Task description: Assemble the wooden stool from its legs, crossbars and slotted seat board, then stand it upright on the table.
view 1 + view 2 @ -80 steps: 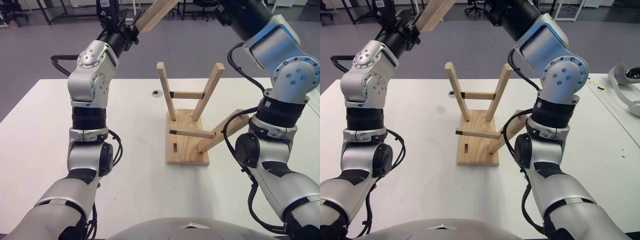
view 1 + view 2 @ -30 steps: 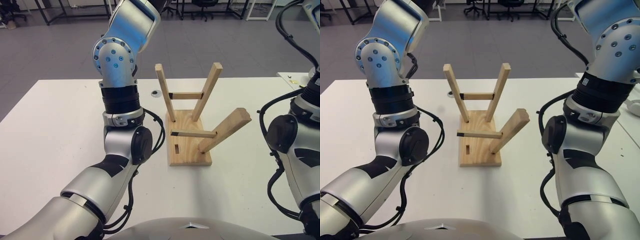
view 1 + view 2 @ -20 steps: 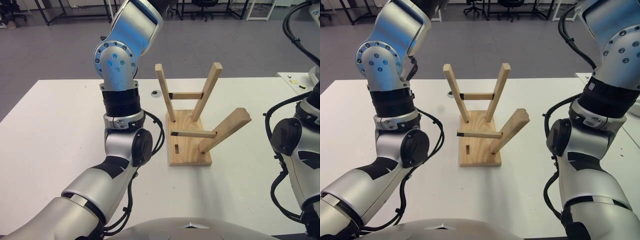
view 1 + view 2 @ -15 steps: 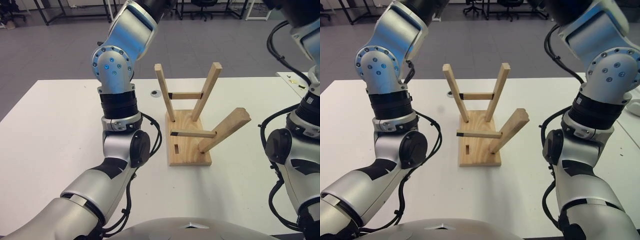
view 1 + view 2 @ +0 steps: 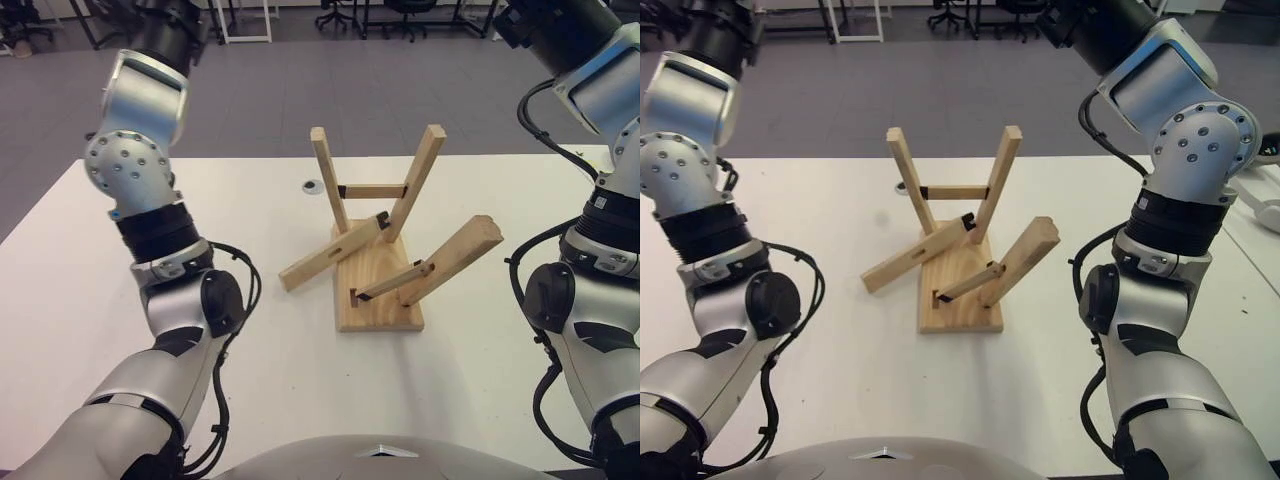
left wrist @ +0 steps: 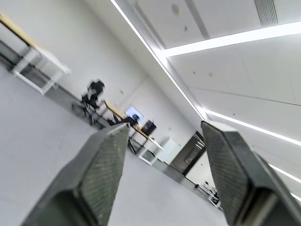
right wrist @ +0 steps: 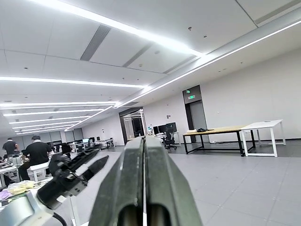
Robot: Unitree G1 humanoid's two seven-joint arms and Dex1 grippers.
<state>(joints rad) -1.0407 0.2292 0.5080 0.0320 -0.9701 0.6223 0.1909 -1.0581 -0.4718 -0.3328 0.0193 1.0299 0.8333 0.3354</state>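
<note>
Head camera, left eye: seat board point(image 5: 385, 315) flat on the table point(image 5: 470, 360), underside up. Back left leg point(image 5: 330, 185) and back right leg point(image 5: 418, 180) standing in it at the far end, joined by a short crossbar point(image 5: 375, 190). Third leg point(image 5: 450, 258) leaning hard toward the robot's right, apparently not square in its slot. Second crossbar point(image 5: 390, 282) slanting down from that leg to the board, low end seemingly out of any hole. Fourth leg point(image 5: 330, 252) lying loose, one end propped near the upright pair, the other down on the table to the left. Far from finished, by the look of it.

Right eye: same layout. Main hazard: pressing the loose leg home with the leaning one crooked, likely to jam the slanting crossbar or lever the standing pair out. Also easy to nudge the loose leg off the board edge.

Left wrist: left gripper point(image 6: 164, 127) partly open, empty, aimed up into the room, well away from the wood. Long way down, with a risk of sweeping the upright legs.

Right wrist: right gripper point(image 7: 144, 139) pressed closed on nothing, pointed across the room. Needs opening before any grasp; otherwise a shove, not a grip, and the board sliding.
</note>
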